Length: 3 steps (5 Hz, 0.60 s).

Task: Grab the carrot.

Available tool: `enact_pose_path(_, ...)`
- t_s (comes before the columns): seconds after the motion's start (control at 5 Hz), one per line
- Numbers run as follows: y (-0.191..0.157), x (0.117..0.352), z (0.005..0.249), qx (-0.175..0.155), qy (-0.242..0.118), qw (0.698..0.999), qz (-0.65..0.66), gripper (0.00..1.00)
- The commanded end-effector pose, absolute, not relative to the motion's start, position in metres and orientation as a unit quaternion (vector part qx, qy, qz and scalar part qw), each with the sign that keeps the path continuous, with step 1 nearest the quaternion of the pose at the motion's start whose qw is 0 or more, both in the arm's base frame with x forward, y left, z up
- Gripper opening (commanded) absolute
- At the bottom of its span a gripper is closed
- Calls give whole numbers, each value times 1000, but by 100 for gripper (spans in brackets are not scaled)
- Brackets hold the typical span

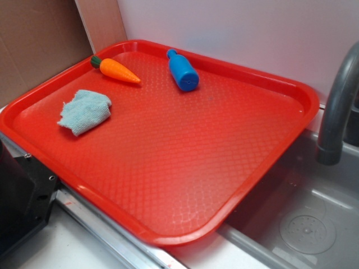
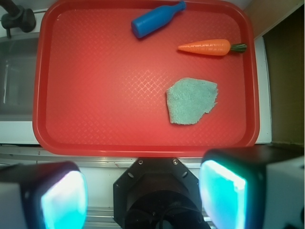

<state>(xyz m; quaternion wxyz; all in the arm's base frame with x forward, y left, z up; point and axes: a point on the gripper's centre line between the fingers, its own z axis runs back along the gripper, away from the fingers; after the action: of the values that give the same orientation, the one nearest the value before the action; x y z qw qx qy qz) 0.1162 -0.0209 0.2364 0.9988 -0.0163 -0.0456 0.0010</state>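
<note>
Wrist view: gripper [image 2: 143, 198] spread wide, empty, short of tray [image 2: 95, 143]; carrot [image 2: 207, 46] beside bottle [image 2: 155, 20]; no readable writing.

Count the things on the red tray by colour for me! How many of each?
Orange: 1, the carrot
Blue: 1, the toy bottle
Light blue-green: 1, the cloth
Total: 3 things on the red tray
</note>
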Motion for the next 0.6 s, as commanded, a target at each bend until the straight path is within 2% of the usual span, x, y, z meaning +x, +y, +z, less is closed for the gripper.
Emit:
enact_pose_path(0.0, -21, 116, 236, -16, -46, 999, 1, 100)
enact_pose_path(0.2, -10, 126, 231, -18, -90, 988, 124, 100)
enact_pose_path(0.4, 3, 139, 219, -19, -109, 963, 247, 100)
